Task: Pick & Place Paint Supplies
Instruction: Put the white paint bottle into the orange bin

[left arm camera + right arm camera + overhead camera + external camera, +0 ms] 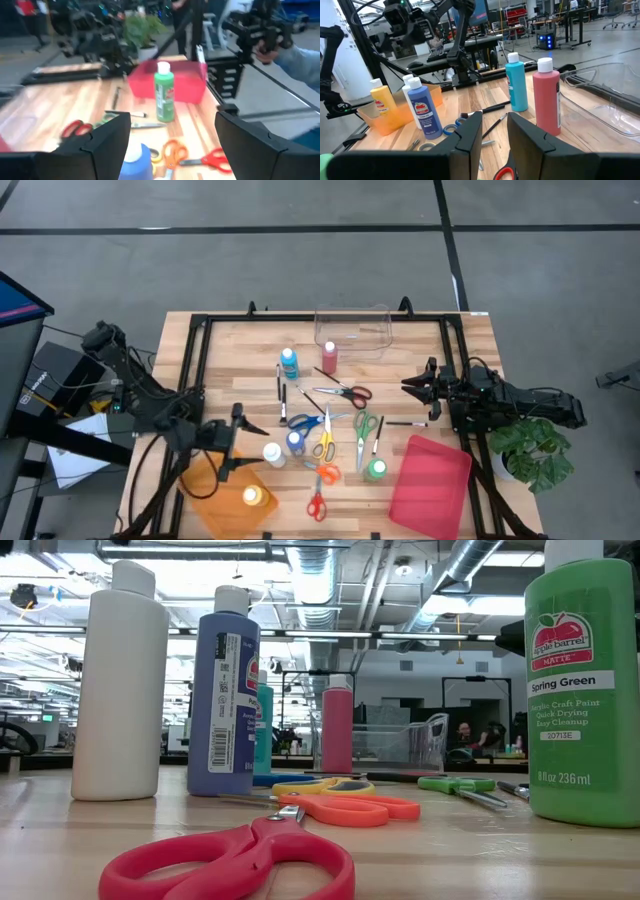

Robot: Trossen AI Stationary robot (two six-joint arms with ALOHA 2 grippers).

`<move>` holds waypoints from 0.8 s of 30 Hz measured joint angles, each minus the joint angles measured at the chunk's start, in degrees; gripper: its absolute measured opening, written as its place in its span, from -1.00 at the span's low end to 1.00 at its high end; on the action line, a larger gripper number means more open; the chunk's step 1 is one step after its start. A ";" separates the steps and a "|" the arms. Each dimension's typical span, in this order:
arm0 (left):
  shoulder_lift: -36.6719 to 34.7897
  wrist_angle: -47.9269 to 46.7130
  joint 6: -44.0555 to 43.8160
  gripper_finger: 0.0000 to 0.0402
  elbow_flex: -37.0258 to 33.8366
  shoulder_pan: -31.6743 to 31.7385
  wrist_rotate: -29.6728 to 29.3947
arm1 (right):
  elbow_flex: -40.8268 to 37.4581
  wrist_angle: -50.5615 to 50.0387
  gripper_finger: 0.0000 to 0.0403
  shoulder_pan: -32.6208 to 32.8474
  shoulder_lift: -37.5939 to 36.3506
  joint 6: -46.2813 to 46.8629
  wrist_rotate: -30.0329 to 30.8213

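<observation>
On table: six scissors [342, 393], six bottles [289, 362].

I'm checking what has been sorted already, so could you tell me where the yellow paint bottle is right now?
In the high view, the yellow paint bottle lies inside the orange bin at the table's front left, just below the open left gripper.

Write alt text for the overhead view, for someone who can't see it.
Paint bottles, scissors and brushes lie scattered on a wooden table between two dark robot arms. The open left gripper sits beside an orange tray holding a yellow bottle; the right gripper waits near a red tray.
</observation>
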 joint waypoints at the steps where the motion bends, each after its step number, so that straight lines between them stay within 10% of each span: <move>1: 0.48 -0.03 -0.22 0.42 0.00 0.77 2.05 | 0.00 0.00 -0.56 0.00 0.00 0.01 0.00; 24: 6.19 -2.33 -3.35 0.42 -0.33 5.38 10.09 | 0.00 -0.13 -0.56 0.00 -0.02 0.15 -0.02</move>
